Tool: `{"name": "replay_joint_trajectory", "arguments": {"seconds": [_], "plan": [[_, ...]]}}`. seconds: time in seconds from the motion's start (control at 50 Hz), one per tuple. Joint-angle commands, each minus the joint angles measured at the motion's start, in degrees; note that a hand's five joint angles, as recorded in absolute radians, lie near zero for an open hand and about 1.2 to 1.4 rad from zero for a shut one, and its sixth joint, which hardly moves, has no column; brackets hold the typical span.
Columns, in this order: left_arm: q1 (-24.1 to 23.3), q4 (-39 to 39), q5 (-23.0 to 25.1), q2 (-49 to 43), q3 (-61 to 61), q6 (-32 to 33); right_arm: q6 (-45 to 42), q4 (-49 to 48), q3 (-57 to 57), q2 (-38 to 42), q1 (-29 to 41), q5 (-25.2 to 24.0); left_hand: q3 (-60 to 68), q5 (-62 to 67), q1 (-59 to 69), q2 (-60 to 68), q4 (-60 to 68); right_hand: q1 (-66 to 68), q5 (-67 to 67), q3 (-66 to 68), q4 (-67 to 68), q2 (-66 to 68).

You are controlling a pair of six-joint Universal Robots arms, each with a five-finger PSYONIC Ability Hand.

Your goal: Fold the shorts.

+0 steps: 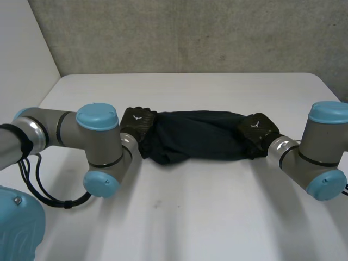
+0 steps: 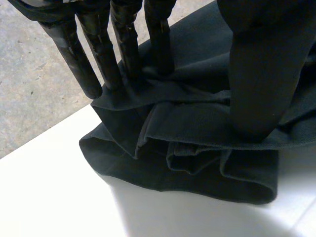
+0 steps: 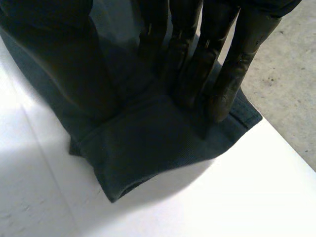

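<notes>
Shorts (image 1: 196,137), dark, lie as a long bunched band across the middle of the worktop (image 1: 190,217), running side to side between the two hands. Left hand (image 1: 137,122) is on the band's left end and right hand (image 1: 258,129) on its right end.

In the left wrist view the fingers (image 2: 126,44) are straight, tips down on the cloth, and the thumb (image 2: 256,74) presses the same end from the other side. Layers ruck up between them, but the hand is still wide open on the shorts. The right wrist view shows a pinch: straight fingers (image 3: 232,74) with tips on the cloth near a ribbed edge, thumb (image 3: 64,64) opposite, cloth caught between them.

Step in hand, as a guess: only the right end gripped so far, getting ready to carry or lay the band for a further fold. The fold is only part done, because the left end is loose and several layers are showing. The next move calls for the left hand to close, then both hands to travel together and keep the band taut, so the layers don't slip out.

Bare worktop is open on the robot's side of the shorts and also beyond them, up to the far edge by the wall (image 1: 190,32). The left arm (image 1: 65,130) and right arm (image 1: 321,147) flank the band closely, so sideways room is tight. The worktop's left edge is near the left arm.
</notes>
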Motion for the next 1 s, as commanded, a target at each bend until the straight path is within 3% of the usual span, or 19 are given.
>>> {"name": "replay_joint_trajectory", "arguments": {"seconds": [0.02, 0.22, 0.24, 0.36, 0.52, 0.66, 0.76, 0.82, 1.0], "plan": [[0.1, 0.0, 0.0, -3.1, 4.2, -0.1, 4.3, 1.7, -1.3, -2.5, 0.2, 0.0, 10.4, 11.4, 10.1, 10.8, 11.1, 30.4, 19.2, 13.3, 12.9, 13.8], [0.2, -0.1, 0.0, -3.9, 5.9, 0.0, 4.7, 9.5, -0.6, -12.8, 1.3, 0.1, 43.4, 44.4, 43.1, 43.8, 44.1, 30.4, 19.2, 13.3, 12.9, 13.8], [0.1, -0.1, 0.0, -3.6, 5.7, 0.0, 4.6, 10.1, -0.6, -13.5, 1.3, 0.1, 52.8, 53.8, 52.5, 53.1, 53.4, 30.4, 19.2, 13.3, 12.9, 13.8], [0.3, -1.9, 0.0, -0.5, 3.6, 0.0, 4.6, 14.0, -0.6, -19.0, 1.6, 1.0, 52.9, 53.9, 52.5, 53.2, 53.5, 30.4, 19.2, 13.3, 12.9, 13.8], [3.7, -8.7, 1.2, 19.0, -7.3, 0.1, 4.6, 17.2, -2.5, -29.5, 2.5, 6.4, 52.9, 53.9, 52.5, 53.2, 53.5, 30.4, 19.2, 13.3, 12.9, 13.8], [6.5, -16.6, 5.5, 37.6, -14.8, -0.1, 4.5, 21.4, -6.2, -35.8, 2.7, 9.4, 52.9, 53.9, 52.5, 53.2, 53.5, 30.4, 19.2, 13.3, 12.9, 13.8], [9.2, -18.6, 9.1, 41.8, -20.2, 0.2, 4.6, 24.4, -6.0, -34.5, 4.3, 9.8, 52.9, 53.9, 52.5, 53.2, 53.5, 30.4, 19.2, 13.3, 12.9, 13.8], [9.9, -18.2, 9.2, 41.4, -22.3, 0.2, 4.8, 25.4, -5.5, -29.7, 7.1, 11.0, 52.9, 53.9, 52.5, 53.2, 53.5, 30.4, 19.2, 13.3, 12.9, 13.8], [12.6, -18.2, 8.5, 25.0, -21.0, 1.1, 9.1, 24.9, -4.9, -15.5, 12.0, 16.1, 52.9, 53.9, 52.5, 53.2, 53.5, 30.4, 19.2, 13.3, 12.9, 13.8]]}}
